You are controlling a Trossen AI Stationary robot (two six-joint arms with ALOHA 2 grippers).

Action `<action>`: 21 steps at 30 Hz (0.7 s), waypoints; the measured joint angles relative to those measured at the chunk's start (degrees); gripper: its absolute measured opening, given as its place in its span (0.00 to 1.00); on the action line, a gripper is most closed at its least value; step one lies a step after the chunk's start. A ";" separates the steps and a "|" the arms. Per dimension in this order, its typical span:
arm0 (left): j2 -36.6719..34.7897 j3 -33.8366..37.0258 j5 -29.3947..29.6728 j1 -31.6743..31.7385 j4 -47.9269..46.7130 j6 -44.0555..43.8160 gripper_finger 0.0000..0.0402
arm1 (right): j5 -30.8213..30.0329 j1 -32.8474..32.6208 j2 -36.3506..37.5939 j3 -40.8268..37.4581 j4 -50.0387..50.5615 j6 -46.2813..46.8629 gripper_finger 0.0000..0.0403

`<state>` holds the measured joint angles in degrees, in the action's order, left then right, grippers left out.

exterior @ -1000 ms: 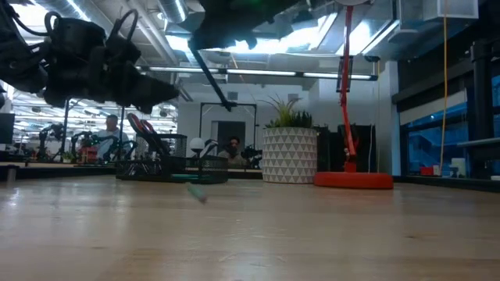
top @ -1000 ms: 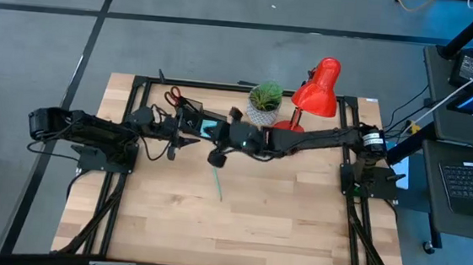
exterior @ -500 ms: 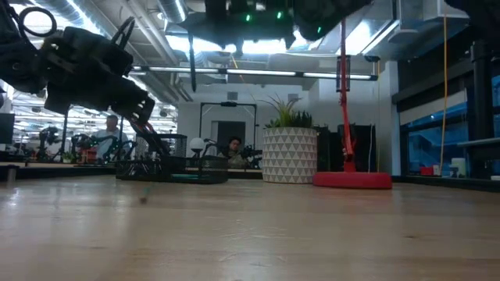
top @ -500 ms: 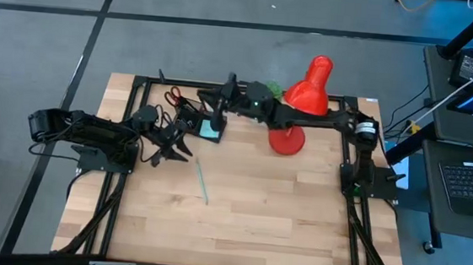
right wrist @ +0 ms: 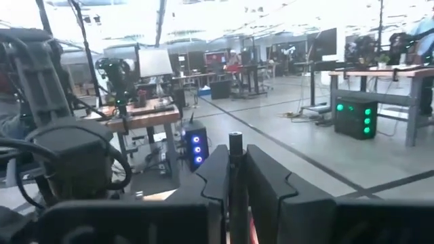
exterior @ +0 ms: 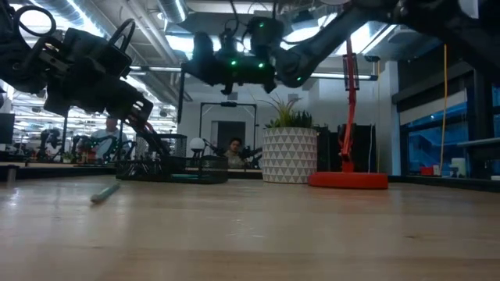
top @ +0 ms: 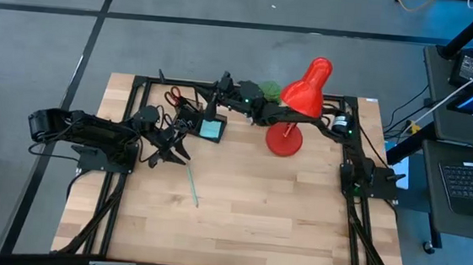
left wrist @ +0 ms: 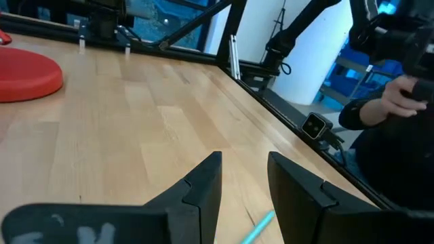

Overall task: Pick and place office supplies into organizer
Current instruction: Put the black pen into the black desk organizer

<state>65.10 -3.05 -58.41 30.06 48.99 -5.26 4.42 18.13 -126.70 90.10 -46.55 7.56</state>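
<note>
- Black pen (right wrist: 234,177) is pinched upright in the right gripper (top: 214,105), fingers pressed on it, above the organizer (top: 201,125) at the counter's (top: 281,212) far edge: placing step.
- Next: lower it into a compartment, then release.
- Left gripper (top: 170,147) waits, fingers spread and empty, near the teal pencil (top: 192,185).

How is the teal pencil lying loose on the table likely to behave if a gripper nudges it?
The teal pencil is thin and round-looking, so it would probably roll or skid across the smooth wooden table. It looks stiff and light, lying flat, so pinching it may prove fiddly.
</note>
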 joint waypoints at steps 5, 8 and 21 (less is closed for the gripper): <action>0.00 0.00 -0.02 0.00 -0.02 0.00 0.28 | 1.29 -0.02 -4.94 7.05 4.54 -0.32 0.10; 0.00 0.00 -0.02 0.00 -0.09 0.00 0.28 | 1.34 -0.06 -7.16 10.69 10.83 -0.34 0.10; 0.00 0.00 0.08 0.00 -0.15 0.00 0.28 | 0.34 0.09 -10.07 13.97 21.10 -3.15 0.10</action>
<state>65.10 -3.05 -58.34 30.06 48.84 -5.26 4.76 18.22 -136.77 104.07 -25.45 4.41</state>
